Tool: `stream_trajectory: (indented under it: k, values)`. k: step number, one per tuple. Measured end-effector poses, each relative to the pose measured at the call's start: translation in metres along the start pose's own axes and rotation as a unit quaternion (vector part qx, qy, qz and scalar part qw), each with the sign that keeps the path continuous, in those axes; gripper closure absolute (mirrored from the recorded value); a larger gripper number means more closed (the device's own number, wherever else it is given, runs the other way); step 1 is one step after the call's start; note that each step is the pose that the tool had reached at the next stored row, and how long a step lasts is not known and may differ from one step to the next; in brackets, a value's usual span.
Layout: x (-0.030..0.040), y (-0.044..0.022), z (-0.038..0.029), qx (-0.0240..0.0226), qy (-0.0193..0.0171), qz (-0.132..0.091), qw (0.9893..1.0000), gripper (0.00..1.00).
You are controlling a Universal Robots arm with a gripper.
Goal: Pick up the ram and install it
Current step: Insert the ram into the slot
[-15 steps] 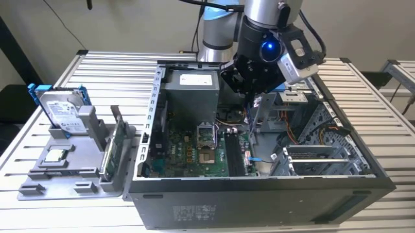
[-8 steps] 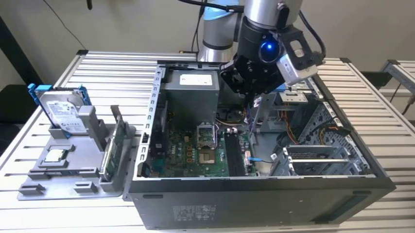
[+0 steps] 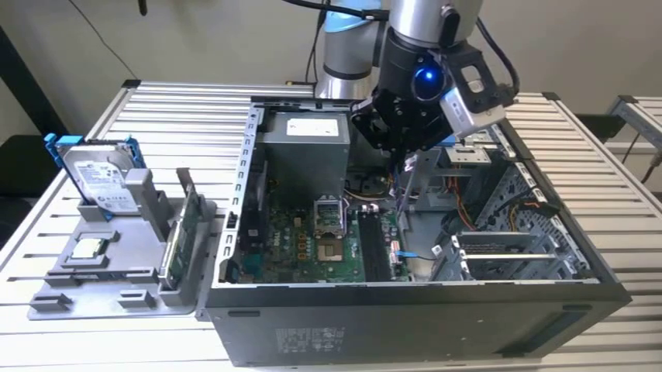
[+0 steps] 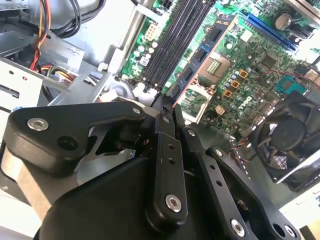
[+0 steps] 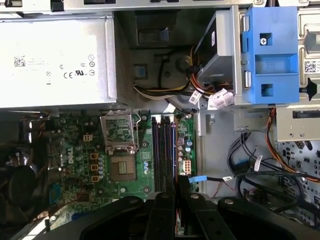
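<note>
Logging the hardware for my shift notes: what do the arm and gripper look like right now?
The arm is silver-grey tube with a light blue joint cap and a black cable alongside. At its wrist glows a blue light, beside a grey camera box. The gripper is matte black, built of bolted linkage bars with silver screws.

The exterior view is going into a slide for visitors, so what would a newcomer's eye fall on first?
The robot arm reaching down into the open computer case, its gripper above the green motherboard. Next, the hard drive in its blue frame, upright on a grey stand at the exterior view's left.

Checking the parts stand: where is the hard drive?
In the exterior view, the hard drive stands upright in the grey stand at that view's left, beside the computer case.
</note>
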State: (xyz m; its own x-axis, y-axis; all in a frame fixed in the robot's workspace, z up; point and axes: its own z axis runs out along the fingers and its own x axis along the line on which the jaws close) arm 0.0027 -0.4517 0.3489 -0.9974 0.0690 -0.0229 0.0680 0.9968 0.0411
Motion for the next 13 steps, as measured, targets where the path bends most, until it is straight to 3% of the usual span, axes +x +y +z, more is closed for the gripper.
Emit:
stream_trajectory:
  k: [9,13]
  values:
    - [0.0001,-0.0001,0.0021,0.0002,-0.0004,0.011,0.9999,0.86]
    - [0.0002,0.0000,0.0063,0.0011,-0.0004,0.010,1.0000,0.86]
